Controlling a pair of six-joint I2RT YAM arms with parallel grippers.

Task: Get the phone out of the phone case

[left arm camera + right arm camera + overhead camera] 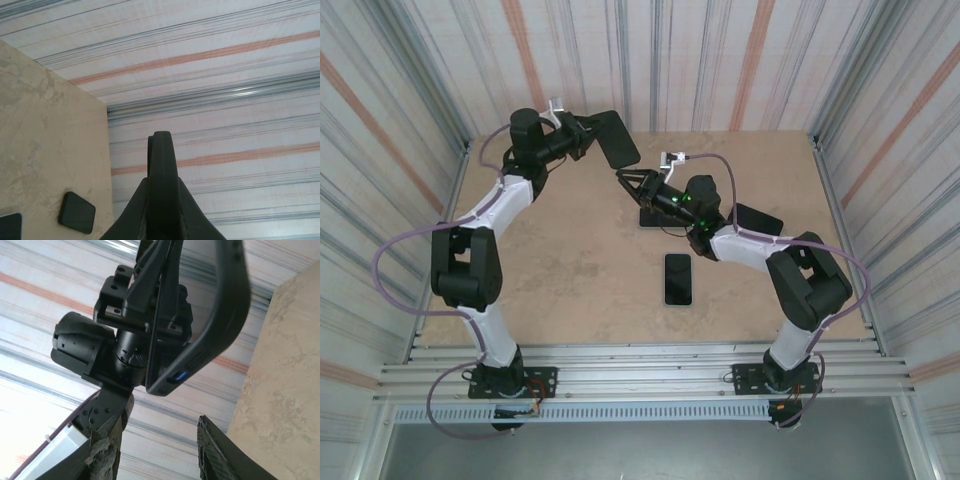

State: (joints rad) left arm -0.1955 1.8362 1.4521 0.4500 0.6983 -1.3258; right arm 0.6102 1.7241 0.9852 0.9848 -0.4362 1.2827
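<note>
My left gripper is raised over the far left of the table, shut on a black phone case. That case stands edge-on between the left fingers in the left wrist view, as a dark slab. In the right wrist view the case hangs just above my right gripper, with a blue side button at its lower corner. I cannot tell the phone from the case there. My right gripper is open, just below and right of the case, holding nothing.
A black phone lies flat mid-table in front of the right arm. Another dark flat item lies to the right, and one lies under the right wrist. Striped walls enclose the table.
</note>
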